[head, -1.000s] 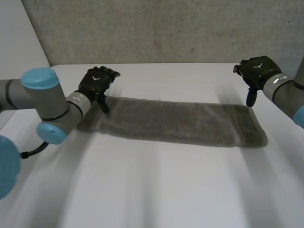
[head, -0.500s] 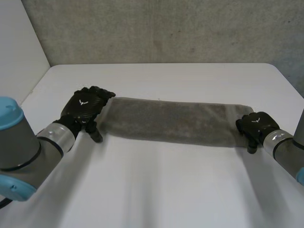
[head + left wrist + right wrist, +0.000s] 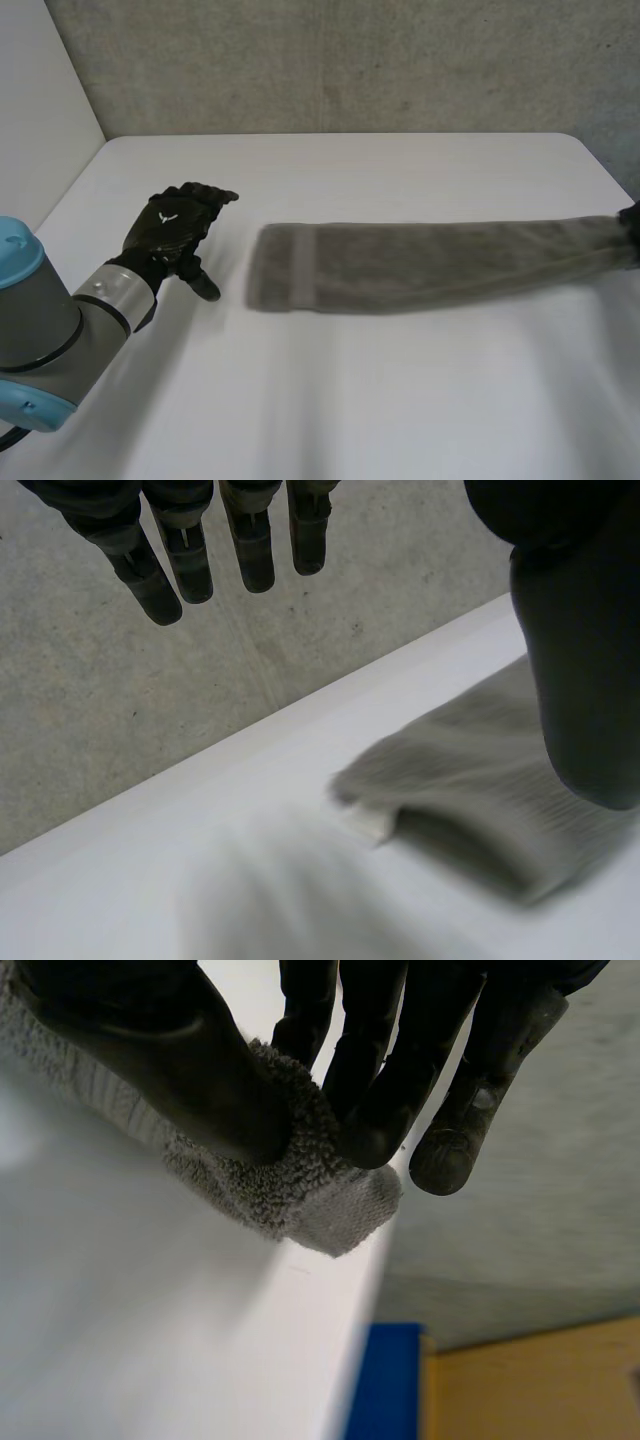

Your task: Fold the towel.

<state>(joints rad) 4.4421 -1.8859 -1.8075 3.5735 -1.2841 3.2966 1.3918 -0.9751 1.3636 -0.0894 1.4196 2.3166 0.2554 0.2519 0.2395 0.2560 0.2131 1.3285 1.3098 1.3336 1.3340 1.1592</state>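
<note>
Towel (image 3: 430,265) lies lengthwise on the table (image 3: 330,400), running from the centre toward the 3 o'clock edge. Right hand (image 3: 150,1050) sits at that 3 o'clock end, pinching it. Left hand (image 3: 172,228) is at the towel's 9 o'clock, apart from it.

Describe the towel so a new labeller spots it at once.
On the white table lies a long, narrow grey terry towel, stretched across it. One end is pinched in the right hand at the table's edge; the open left hand is apart from its banded other end.
</note>
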